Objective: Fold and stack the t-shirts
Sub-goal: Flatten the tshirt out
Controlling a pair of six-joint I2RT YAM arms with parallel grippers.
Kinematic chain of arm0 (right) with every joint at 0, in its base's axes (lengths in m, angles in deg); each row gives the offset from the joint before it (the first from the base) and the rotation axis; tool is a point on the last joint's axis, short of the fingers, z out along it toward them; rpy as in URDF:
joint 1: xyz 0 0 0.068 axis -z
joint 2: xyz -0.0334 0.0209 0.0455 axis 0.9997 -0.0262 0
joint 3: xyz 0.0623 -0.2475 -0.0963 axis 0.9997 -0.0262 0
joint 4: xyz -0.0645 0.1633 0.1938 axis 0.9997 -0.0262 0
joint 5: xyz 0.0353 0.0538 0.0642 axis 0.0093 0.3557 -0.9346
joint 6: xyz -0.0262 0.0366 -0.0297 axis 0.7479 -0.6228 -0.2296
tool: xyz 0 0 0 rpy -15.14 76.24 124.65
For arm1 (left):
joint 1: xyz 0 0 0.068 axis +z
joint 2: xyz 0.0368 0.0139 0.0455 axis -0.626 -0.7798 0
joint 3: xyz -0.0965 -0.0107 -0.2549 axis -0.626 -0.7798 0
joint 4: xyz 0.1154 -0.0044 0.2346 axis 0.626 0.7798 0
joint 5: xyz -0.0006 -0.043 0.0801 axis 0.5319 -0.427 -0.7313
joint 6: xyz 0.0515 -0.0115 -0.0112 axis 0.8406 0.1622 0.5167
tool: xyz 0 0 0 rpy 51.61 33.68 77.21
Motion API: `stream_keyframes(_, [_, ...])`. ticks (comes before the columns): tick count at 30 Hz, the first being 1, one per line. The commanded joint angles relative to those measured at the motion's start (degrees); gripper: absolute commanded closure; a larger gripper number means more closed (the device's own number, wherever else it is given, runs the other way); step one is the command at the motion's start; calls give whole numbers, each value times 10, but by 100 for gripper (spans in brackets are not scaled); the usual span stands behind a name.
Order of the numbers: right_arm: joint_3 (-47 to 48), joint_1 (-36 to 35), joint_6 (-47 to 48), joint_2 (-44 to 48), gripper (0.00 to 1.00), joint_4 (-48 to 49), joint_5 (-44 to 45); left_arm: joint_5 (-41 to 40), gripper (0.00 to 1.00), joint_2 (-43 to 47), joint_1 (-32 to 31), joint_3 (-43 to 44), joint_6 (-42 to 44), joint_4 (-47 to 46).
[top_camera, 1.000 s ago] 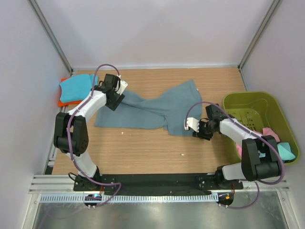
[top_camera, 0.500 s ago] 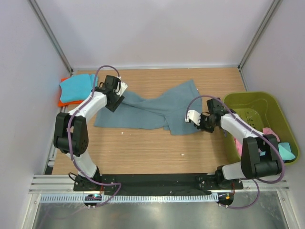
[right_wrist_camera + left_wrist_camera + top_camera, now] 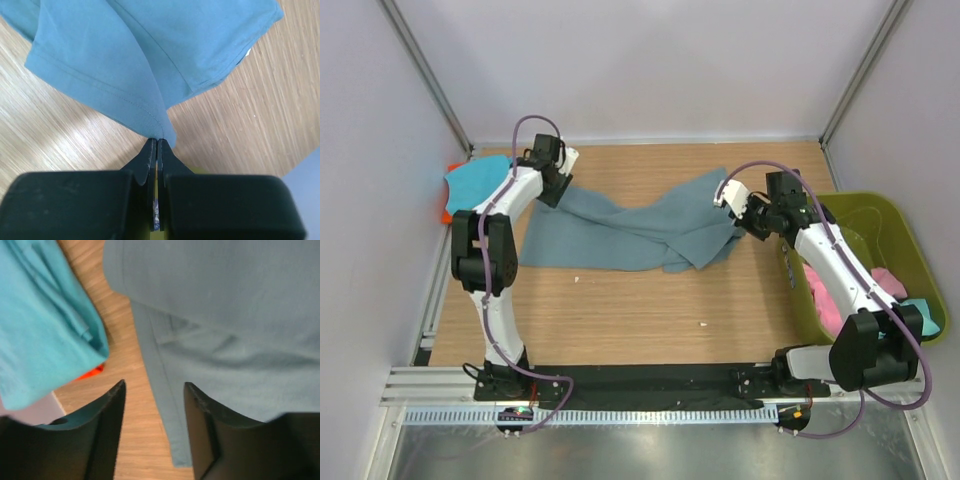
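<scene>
The large slate blue-grey t-shirt (image 3: 620, 228) lies spread and creased across the middle of the table. My right gripper (image 3: 744, 220) is shut on the hem at its right end; in the right wrist view the closed gripper (image 3: 157, 141) pinches the stitched edge of the shirt (image 3: 125, 50). My left gripper (image 3: 553, 190) is at the shirt's far left corner. In the left wrist view it (image 3: 155, 392) is open, straddling bare wood and the shirt's hem (image 3: 165, 405). A folded turquoise t-shirt (image 3: 480, 180) lies on an orange one (image 3: 447, 213) at the far left.
An olive-green basket (image 3: 840, 206) stands at the right edge, holding pink (image 3: 885, 281) and turquoise (image 3: 923, 316) cloth. The turquoise stack (image 3: 40, 325) with the orange edge (image 3: 89, 373) lies just left of my left gripper. White walls enclose the table.
My right gripper has risen and moved towards the far side of the table, lifting the shirt's right hem with it. My left gripper has shifted a little towards the far left corner.
</scene>
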State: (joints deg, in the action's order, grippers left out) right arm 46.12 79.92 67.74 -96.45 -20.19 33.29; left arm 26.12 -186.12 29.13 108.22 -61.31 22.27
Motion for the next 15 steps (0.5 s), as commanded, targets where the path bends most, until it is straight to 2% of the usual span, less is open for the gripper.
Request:
stream_keyframes(1, [13, -9, -61, -3, 99, 32, 8, 73, 52, -74, 21, 107, -37, 53])
stream_keyframes(2, [14, -10, -66, -3, 99, 36, 8, 95, 58, -94, 26, 137, -57, 104])
stream_keyframes(3, [15, -13, -70, -3, 99, 39, 9, 112, 59, -112, 38, 195, -71, 123])
stream_keyframes(6, [23, -12, -71, -5, 98, 35, 13, 166, 58, -166, 56, 248, -105, 162])
stream_keyframes(15, [30, -12, -67, -12, 99, 36, 17, 176, 59, -192, 70, 248, -117, 175])
